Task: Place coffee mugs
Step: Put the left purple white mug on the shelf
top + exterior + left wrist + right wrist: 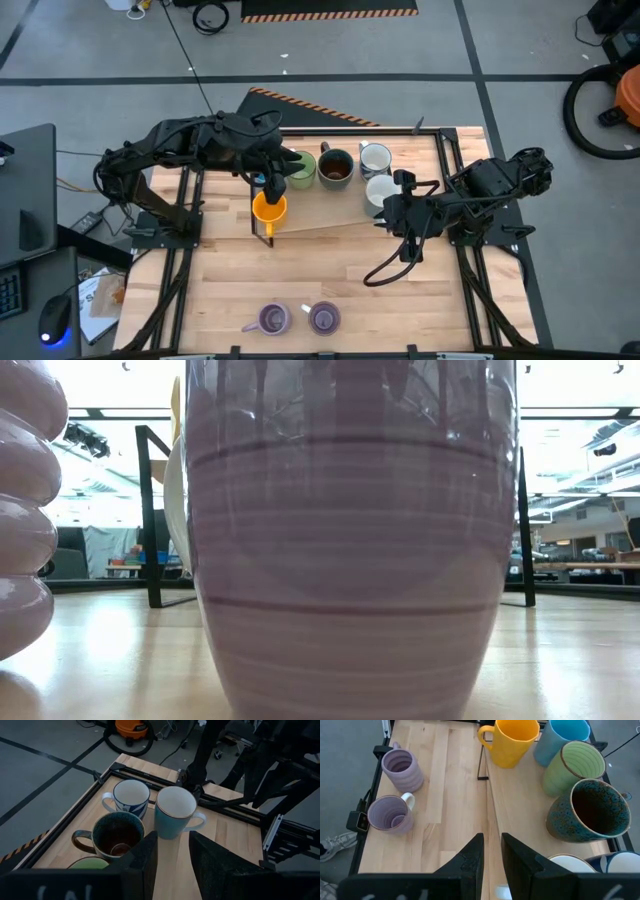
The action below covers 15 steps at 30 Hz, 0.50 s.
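Six coffee mugs stand in a group at the far middle of the table: orange (512,740), blue (565,735), green (572,765), dark brown (590,810) and two white (131,797) (175,812). Two purple mugs (273,319) (323,318) stand upright near the front edge; one (350,540) fills the low view. My left gripper (270,188) hangs part open above the green mug's left edge and hides the blue one from above. My right gripper (392,212) hovers beside the nearer white mug (380,190), its fingers (472,855) a narrow gap apart, with nothing between them.
A black upright bracket (482,765) stands by the orange mug, at the end of a wooden board edge (330,226) that runs across the table. Black frame rails (465,180) border the table. Bare wood lies between the mug group and the purple mugs.
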Each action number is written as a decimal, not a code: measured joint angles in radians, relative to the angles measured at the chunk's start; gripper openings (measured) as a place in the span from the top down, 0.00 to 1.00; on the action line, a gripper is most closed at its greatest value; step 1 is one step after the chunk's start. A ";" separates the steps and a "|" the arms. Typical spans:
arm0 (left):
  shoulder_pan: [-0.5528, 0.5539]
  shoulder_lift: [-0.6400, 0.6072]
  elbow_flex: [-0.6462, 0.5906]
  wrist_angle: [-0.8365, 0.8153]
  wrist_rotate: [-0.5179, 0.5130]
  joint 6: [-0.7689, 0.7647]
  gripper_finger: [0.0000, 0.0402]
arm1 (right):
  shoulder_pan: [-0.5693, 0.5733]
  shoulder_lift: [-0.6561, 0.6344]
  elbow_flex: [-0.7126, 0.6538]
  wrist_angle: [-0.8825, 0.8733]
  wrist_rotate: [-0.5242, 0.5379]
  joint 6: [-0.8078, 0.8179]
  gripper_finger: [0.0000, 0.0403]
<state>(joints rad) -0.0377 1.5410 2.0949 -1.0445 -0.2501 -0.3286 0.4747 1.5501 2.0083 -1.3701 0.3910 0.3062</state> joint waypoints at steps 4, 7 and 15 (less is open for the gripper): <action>0.000 0.000 0.000 0.000 0.000 0.000 0.71 | 0.000 0.000 0.000 0.000 0.000 -0.003 0.82; 0.000 0.000 0.000 0.000 0.000 0.000 0.71 | 0.000 0.000 0.000 0.000 0.000 -0.004 0.82; 0.000 0.000 0.000 0.000 0.000 0.000 0.71 | 0.000 0.000 0.000 0.000 0.000 -0.021 0.82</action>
<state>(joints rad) -0.0376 1.5410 2.0949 -1.0444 -0.2501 -0.3285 0.4747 1.5501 2.0083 -1.3701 0.3908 0.2854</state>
